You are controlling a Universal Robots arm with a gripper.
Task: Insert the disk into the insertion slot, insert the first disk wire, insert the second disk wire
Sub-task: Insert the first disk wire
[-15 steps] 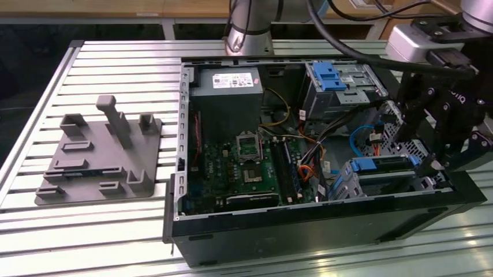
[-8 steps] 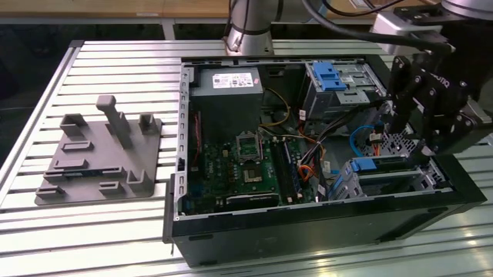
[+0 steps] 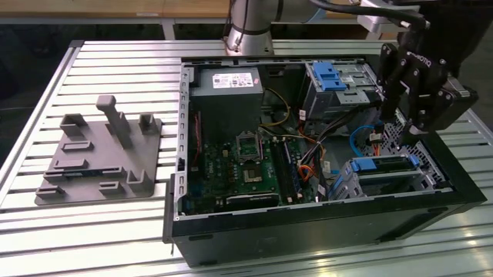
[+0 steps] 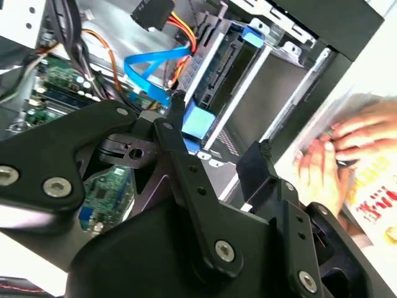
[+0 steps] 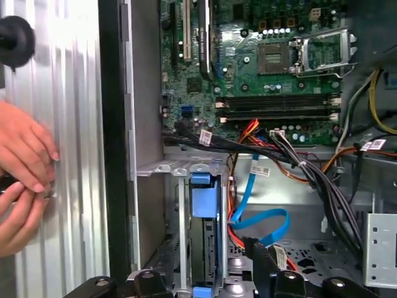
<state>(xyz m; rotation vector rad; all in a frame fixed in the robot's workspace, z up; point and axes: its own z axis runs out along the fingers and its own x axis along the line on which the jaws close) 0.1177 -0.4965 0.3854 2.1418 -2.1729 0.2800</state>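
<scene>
Disk (image 3: 384,165): seated in insertion slot (image 3: 362,186), blue carrier tab showing; first step judged done. Blue wire (image 5: 267,222) and black power plug (image 4: 152,11): loose beside the slot, apparently both unplugged. Gripper (image 4: 220,127): above the slot, fingers (image 4: 259,164) spread, empty.

The ribbed metal surface (image 3: 115,63) is running out in long parallel slats toward the exterior view's left, and bright light is glancing off its grooves. In the first wrist view the same metal is showing washed nearly white. Behind it a wooden bench (image 3: 115,7) is crossing the far edge, with its white leg (image 3: 167,29) standing against deep shadow underneath.
</scene>
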